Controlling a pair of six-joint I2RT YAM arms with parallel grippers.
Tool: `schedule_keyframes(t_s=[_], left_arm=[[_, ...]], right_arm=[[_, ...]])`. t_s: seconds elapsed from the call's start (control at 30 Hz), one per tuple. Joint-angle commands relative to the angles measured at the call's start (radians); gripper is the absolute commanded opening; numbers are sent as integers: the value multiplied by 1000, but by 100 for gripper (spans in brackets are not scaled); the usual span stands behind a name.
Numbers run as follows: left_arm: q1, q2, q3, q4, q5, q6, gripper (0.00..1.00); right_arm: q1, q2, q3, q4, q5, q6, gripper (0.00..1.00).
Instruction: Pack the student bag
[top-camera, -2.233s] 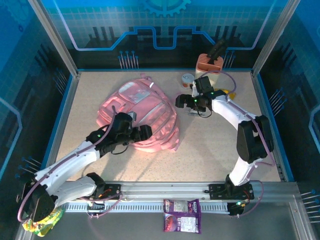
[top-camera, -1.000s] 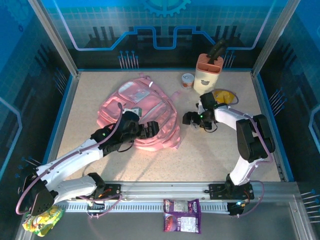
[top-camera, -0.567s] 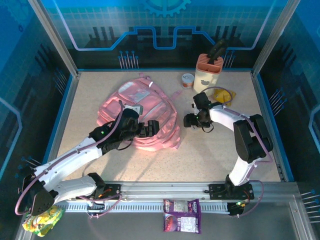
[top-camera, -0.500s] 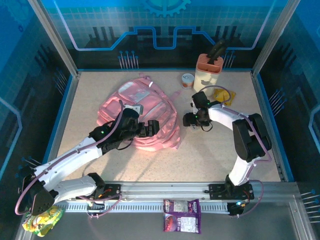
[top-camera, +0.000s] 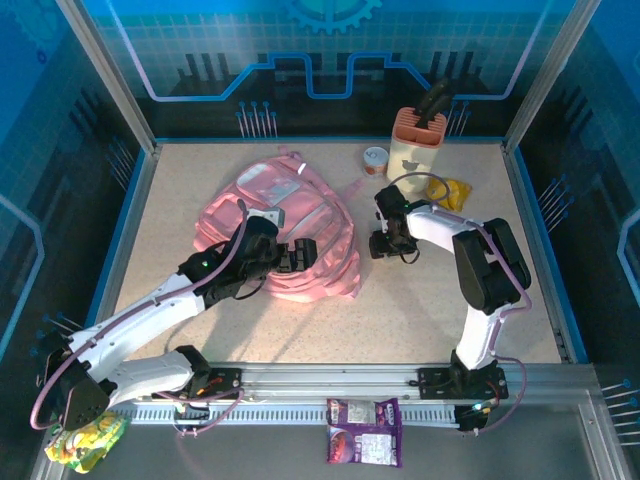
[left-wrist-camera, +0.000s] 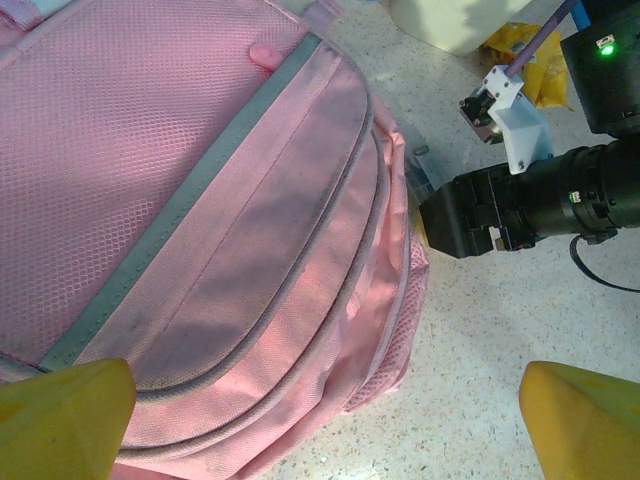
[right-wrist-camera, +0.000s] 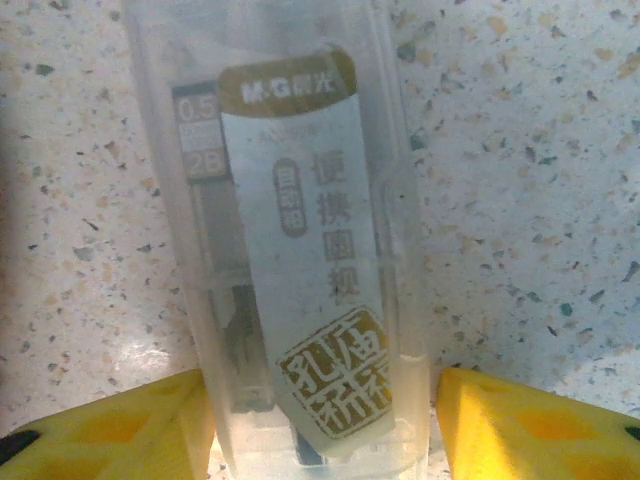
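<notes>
Top external: soft pink student bag (top-camera: 300, 212)

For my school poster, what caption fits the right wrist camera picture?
A clear M&G-labelled plastic case lies on the speckled table between the right end effector's yellow fingers.

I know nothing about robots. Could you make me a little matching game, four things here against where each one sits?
1 student bag
2 clear case
3 purple packet
4 cream container

A at the table's far edge
B between the fingers of the right gripper
C off the table, against the near rail
D on the table's left side

Pairs: 1-D, 2-B, 3-C, 4-A
</notes>
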Motion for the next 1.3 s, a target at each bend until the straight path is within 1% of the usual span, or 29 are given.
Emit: schedule_keyframes(t_s=[0.0,0.13,0.27,0.4,0.47,0.63,0.7,0.8,0.87,0.93,1.07,1.27], left_arm=[[6,-24,-9,-9,-22,11,99],[8,-39,-31,3,-21,-2,99],[7,-49,-30,1,-22,-1,99],[9,-53,-22,-13,-37,8,99],[9,-53,-11,-14,-37,35,99],[7,-20,20,-15,-83,168,99],[9,17,41,-14,-85,237,99],[6,102,90,-25,-59,339,99],[6,161,124,-47,-70,388,99],[6,213,153,-64,-107,416,99],[4,299,188,-71,-108,496,99],[4,416,241,-129,-244,523,99]], right_arm=[[14,29,26,-34,17,-15,58],[16,44,32,-28,20,-27,54],[19,35,29,-28,1,-27,48],[20,-1,16,-25,-15,-20,46],[20,-29,1,-23,-28,-13,45],[19,-115,-49,-24,-59,-1,45],[19,-160,-70,-35,-66,9,44],[19,-231,-98,-47,-69,15,44],[21,-269,-107,-61,-80,15,44],[22,-307,-109,-84,-89,16,44],[29,-381,-121,-112,-107,11,45],[49,-426,-112,-152,-134,8,45]])
